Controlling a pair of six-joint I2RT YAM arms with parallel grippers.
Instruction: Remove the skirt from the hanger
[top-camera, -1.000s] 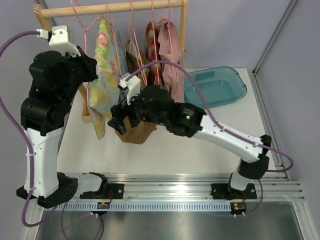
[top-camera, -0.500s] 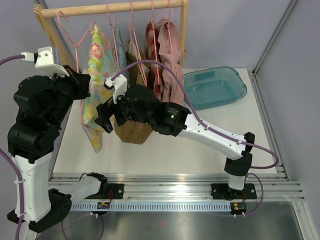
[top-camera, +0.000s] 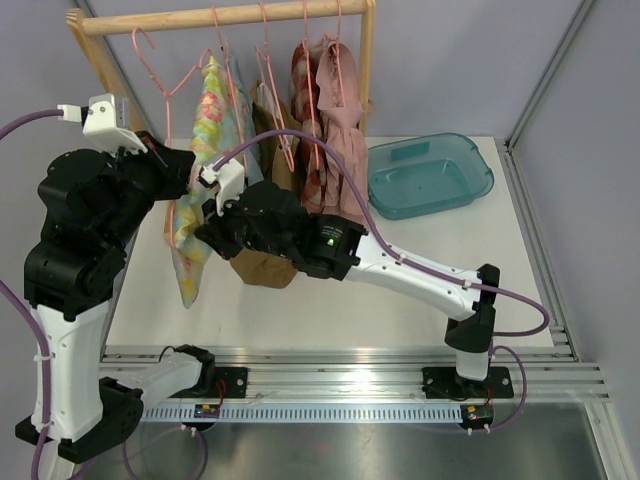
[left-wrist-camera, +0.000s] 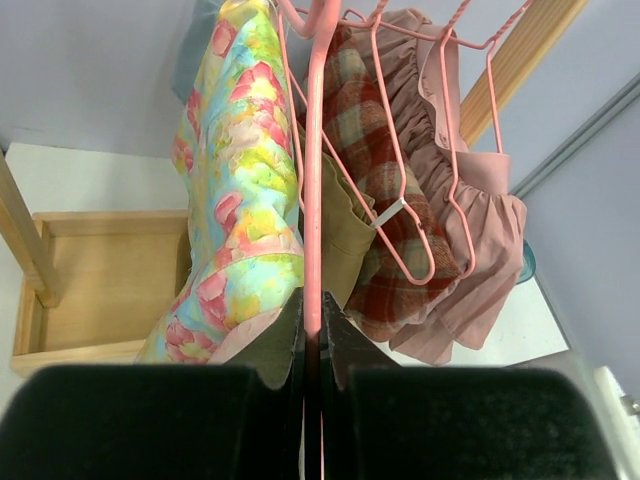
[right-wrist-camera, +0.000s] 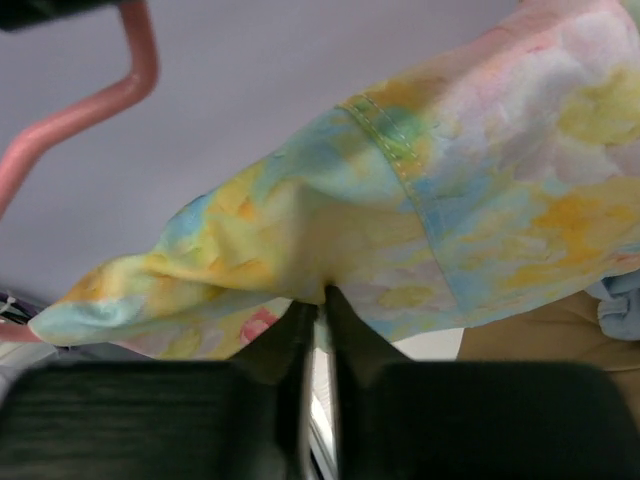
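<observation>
A floral yellow, pink and blue skirt (top-camera: 207, 130) hangs from a pink wire hanger (top-camera: 172, 72) held off the rod, at the left end of the rack. My left gripper (top-camera: 178, 165) is shut on the hanger's wire (left-wrist-camera: 314, 180), the skirt (left-wrist-camera: 240, 190) draping just beside the fingers. My right gripper (top-camera: 214, 230) reaches in from the right and is shut on a fold of the skirt's fabric (right-wrist-camera: 420, 220), pinched at the fingertips (right-wrist-camera: 320, 300). A bend of the hanger (right-wrist-camera: 135, 75) shows at the upper left of the right wrist view.
The wooden rod (top-camera: 230, 16) carries more pink hangers with a plaid garment (top-camera: 305, 90), a pink ruffled garment (top-camera: 345, 140) and a tan one (top-camera: 265, 265). A teal tub (top-camera: 430, 175) sits at the back right. The rack's wooden base (left-wrist-camera: 100, 270) lies below the skirt.
My right gripper moved left to the skirt and closed on its fabric. The left arm moved the hanger and skirt a little toward me.
</observation>
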